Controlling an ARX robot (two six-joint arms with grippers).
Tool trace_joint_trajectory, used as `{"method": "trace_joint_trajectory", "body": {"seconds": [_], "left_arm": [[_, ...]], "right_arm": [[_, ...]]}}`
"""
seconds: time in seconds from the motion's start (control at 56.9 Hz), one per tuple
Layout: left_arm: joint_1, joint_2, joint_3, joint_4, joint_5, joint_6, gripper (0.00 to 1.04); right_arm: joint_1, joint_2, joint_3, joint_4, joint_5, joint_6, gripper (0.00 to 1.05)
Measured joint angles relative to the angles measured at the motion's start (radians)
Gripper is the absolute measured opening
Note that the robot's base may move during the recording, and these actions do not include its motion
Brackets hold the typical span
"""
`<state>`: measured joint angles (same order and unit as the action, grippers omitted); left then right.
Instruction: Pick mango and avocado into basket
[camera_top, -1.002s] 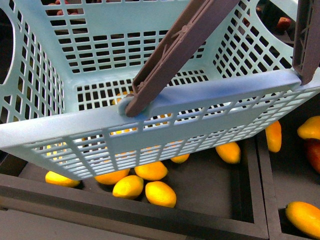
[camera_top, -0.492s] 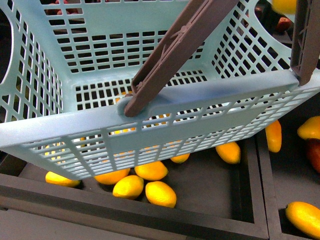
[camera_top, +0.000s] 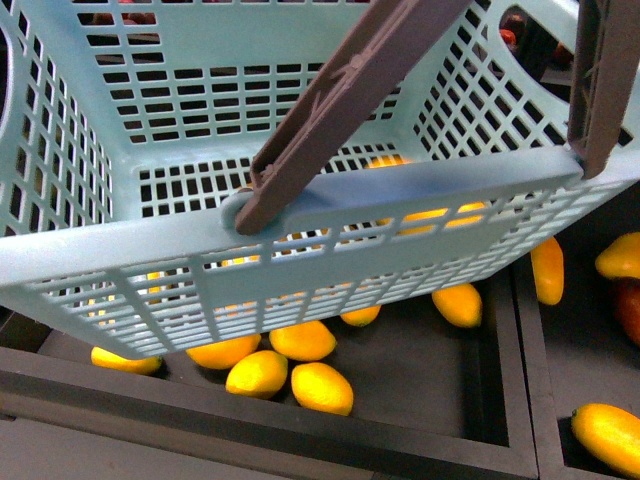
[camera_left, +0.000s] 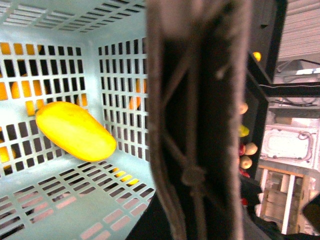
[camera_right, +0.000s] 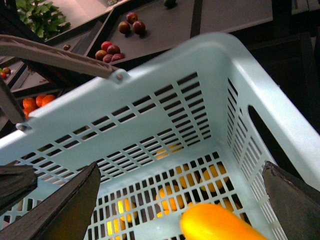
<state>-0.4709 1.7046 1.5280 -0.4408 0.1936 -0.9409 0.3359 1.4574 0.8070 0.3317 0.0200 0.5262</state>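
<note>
The turquoise basket (camera_top: 330, 215) hangs tilted over the fruit trays and fills most of the front view. My left gripper is shut on its grey-brown handle (camera_left: 200, 125); the handle hides the fingers. The yellow mango (camera_left: 75, 131) is inside the basket, close to a slotted side wall. It also shows low in the right wrist view as the mango (camera_right: 220, 225) and through the front wall's slots as the mango (camera_top: 435, 215). My right gripper (camera_right: 180, 167) stands open above the basket (camera_right: 165, 125), holding nothing. The avocado shows at the top edge of the right wrist view.
Several short yellow fruits (camera_top: 320, 385) lie in a dark tray (camera_top: 300, 435) under the basket, with more past a divider (camera_top: 527, 380) on the right. Farther shelves hold dark red fruits (camera_right: 131, 22), oranges (camera_right: 35, 102) and leafy greens (camera_right: 42, 17).
The mango, glimpsed at the top right half a second ago, now lies inside the basket. The basket has shifted slightly up and to the left.
</note>
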Motion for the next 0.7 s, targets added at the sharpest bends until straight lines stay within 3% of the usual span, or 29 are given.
{"method": "trace_joint_trajectory", "body": {"seconds": [0.229, 0.264, 0.422, 0.703], "left_arm": [[0.000, 0.004, 0.000, 0.000, -0.004, -0.002, 0.05], [0.000, 0.004, 0.000, 0.000, -0.005, -0.001, 0.05], [0.000, 0.004, 0.000, 0.000, 0.000, -0.002, 0.05], [-0.002, 0.004, 0.000, 0.000, 0.004, -0.003, 0.05]], "right_arm": [[-0.131, -0.132, -0.043, -0.050, -0.021, 0.004, 0.97], [-0.154, -0.151, -0.064, -0.011, 0.011, -0.036, 0.94], [-0.249, -0.247, -0.256, 0.323, 0.077, -0.338, 0.70], [-0.277, -0.377, -0.472, 0.396, 0.035, -0.500, 0.28]]}}
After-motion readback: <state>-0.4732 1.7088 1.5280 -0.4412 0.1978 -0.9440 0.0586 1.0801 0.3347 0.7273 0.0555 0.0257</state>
